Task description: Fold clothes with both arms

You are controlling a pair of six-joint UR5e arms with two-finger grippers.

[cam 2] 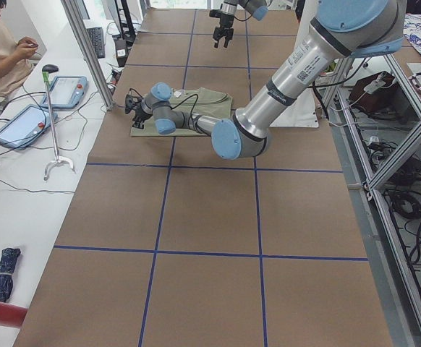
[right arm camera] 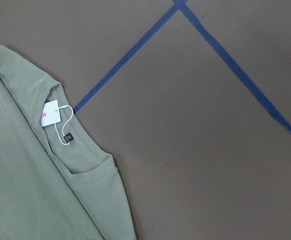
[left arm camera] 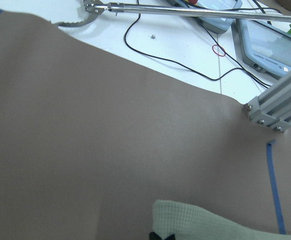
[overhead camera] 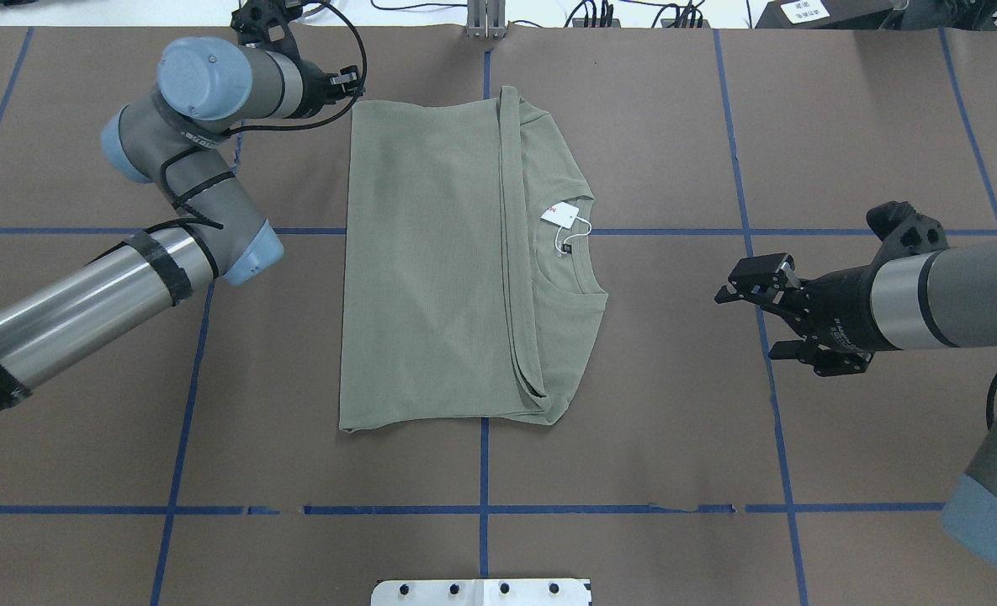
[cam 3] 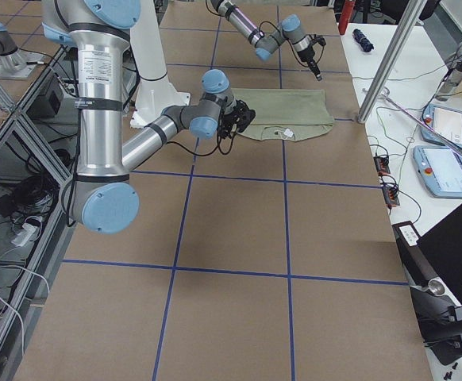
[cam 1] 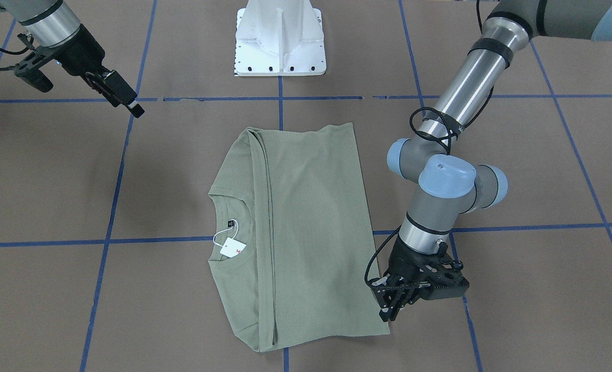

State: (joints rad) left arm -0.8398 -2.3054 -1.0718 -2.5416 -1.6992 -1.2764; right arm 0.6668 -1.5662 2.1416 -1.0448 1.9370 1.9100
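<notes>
The sage-green shirt (overhead camera: pixel 431 269) lies folded into a flat rectangle at mid-table, neck towards my right. Its white hang tag (overhead camera: pixel 560 215) shows at the collar. It also shows in the front view (cam 1: pixel 306 227). My left gripper (cam 1: pixel 390 312) is at the shirt's far left corner, with its fingers partly open above the cloth edge. In the left wrist view that corner (left arm camera: pixel 225 225) sits right at the black fingertips. My right gripper (overhead camera: pixel 746 324) is open and empty, held above the table well to the right of the collar. The right wrist view shows the collar and tag (right arm camera: pixel 49 115).
The white pedestal base (cam 1: pixel 280 41) stands at the table's near edge. Blue tape lines (overhead camera: pixel 483 471) grid the brown surface. An aluminium post (left arm camera: pixel 275 107), tablets (cam 2: pixel 66 90) and a seated operator (cam 2: pixel 4 50) are beyond the table's far edge.
</notes>
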